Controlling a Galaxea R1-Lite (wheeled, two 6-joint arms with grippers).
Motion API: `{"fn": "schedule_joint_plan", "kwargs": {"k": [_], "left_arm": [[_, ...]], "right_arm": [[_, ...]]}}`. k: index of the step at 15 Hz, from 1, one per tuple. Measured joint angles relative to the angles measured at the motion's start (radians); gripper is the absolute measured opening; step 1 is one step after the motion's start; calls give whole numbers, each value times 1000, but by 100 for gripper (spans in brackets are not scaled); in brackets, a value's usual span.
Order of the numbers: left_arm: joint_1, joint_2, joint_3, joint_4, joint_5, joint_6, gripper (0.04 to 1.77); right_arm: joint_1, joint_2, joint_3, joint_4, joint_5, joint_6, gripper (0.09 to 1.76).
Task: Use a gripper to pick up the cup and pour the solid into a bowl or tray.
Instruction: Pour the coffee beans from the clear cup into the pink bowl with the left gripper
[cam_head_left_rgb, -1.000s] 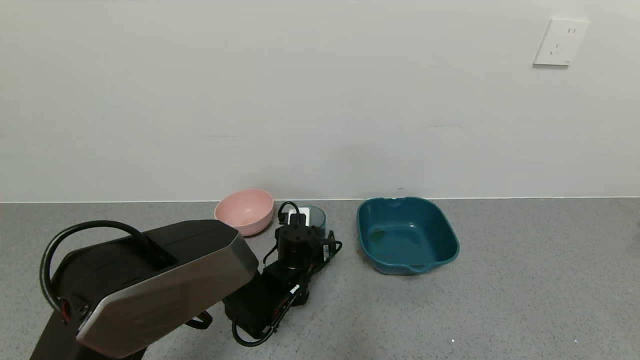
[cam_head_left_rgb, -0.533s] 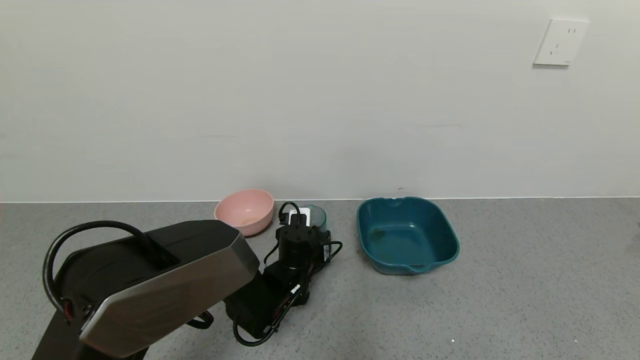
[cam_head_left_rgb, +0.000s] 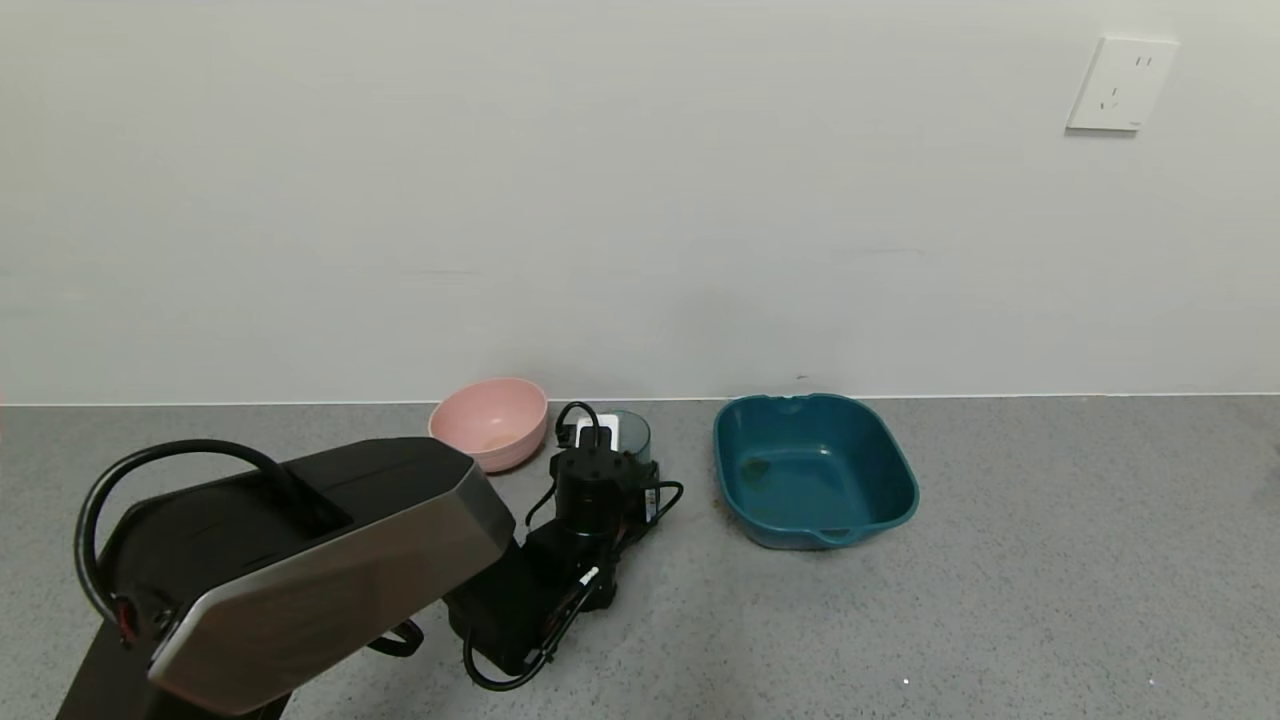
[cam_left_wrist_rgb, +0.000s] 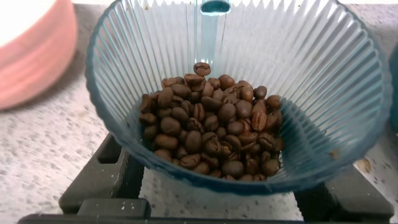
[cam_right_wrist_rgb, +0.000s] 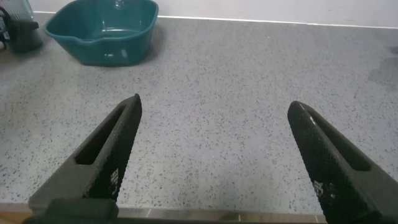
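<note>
The ribbed, translucent teal cup (cam_left_wrist_rgb: 311, 81) fills the left wrist view, and the solid (cam_left_wrist_rgb: 211, 124), dark-brown roasted beans, lies heaped in its bottom. My left gripper (cam_left_wrist_rgb: 224, 190) is shut on the cup, with a black finger (cam_left_wrist_rgb: 102, 177) showing on either side under its wall. In the head view the left gripper (cam_head_left_rgb: 600, 440) reaches to the cup (cam_head_left_rgb: 636, 434) near the wall, and the arm hides most of the cup. The pale-pink bowl (cam_head_left_rgb: 490, 420) stands just to the cup's left. My right gripper (cam_right_wrist_rgb: 214, 155) hangs open over bare counter, holding nothing.
A dark-teal squarish tray (cam_head_left_rgb: 812, 470) sits to the right of the cup, also visible in the right wrist view as the tray (cam_right_wrist_rgb: 102, 31). The white wall runs close behind all three containers. The grey speckled counter (cam_head_left_rgb: 1050, 560) stretches to the right.
My left gripper's jaws have closed from wide open onto the cup. The arm and cup have barely shifted. The bowl and tray have not moved.
</note>
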Motion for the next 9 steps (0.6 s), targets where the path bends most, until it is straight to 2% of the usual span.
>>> {"fn": "schedule_joint_plan", "kwargs": {"k": [4, 9], "left_arm": [[22, -55, -6, 89, 2, 28, 132], [37, -186, -31, 259, 3, 70, 132]], "right_arm": [[0, 0, 0, 0, 0, 0, 171], [0, 0, 0, 0, 0, 0, 171]]}}
